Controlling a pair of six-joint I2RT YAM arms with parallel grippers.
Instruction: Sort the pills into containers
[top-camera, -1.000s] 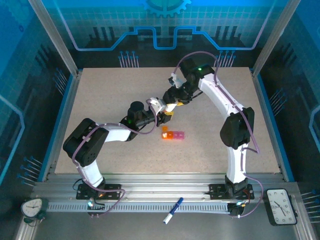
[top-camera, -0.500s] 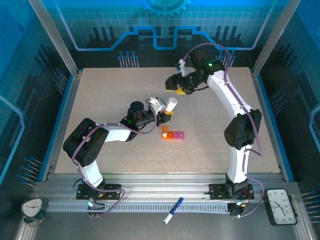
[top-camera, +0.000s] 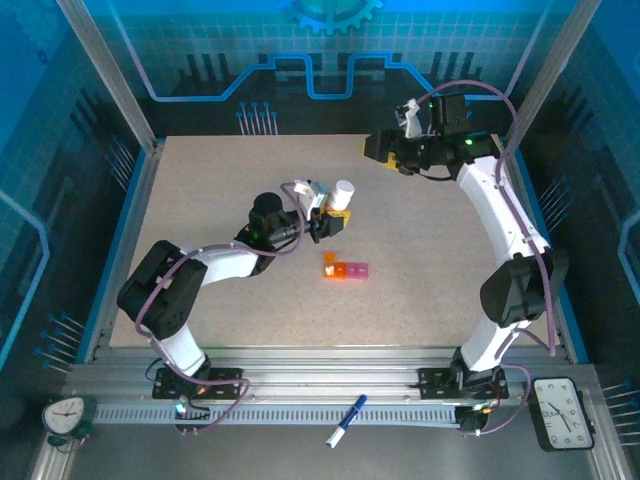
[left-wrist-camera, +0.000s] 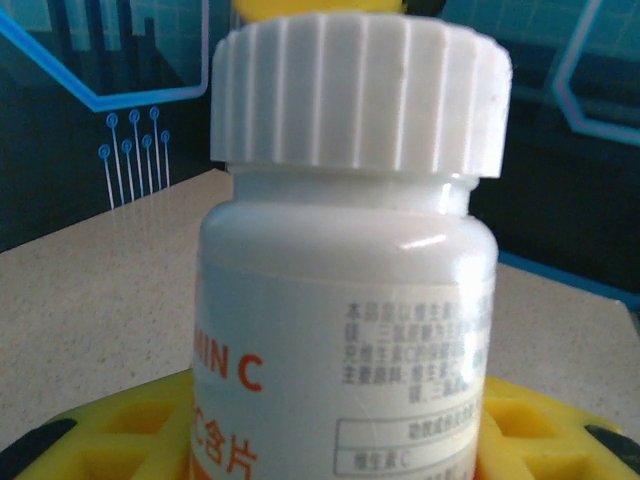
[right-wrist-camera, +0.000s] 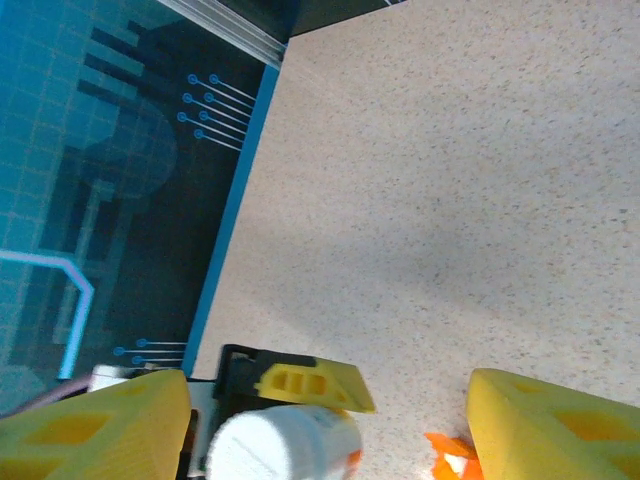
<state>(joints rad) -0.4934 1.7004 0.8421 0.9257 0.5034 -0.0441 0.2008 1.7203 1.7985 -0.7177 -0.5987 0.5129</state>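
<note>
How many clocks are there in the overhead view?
2. A round clock sits at the near left corner, and a square clock at the near right corner. None looks hidden.

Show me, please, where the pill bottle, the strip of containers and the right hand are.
pill bottle (left-wrist-camera: 360, 90): left wrist view, on its white ribbed cap.
containers (top-camera: 348, 270): top external view, middle of the strip.
right hand (top-camera: 372, 148): top external view, midway between its fingertips.
</note>
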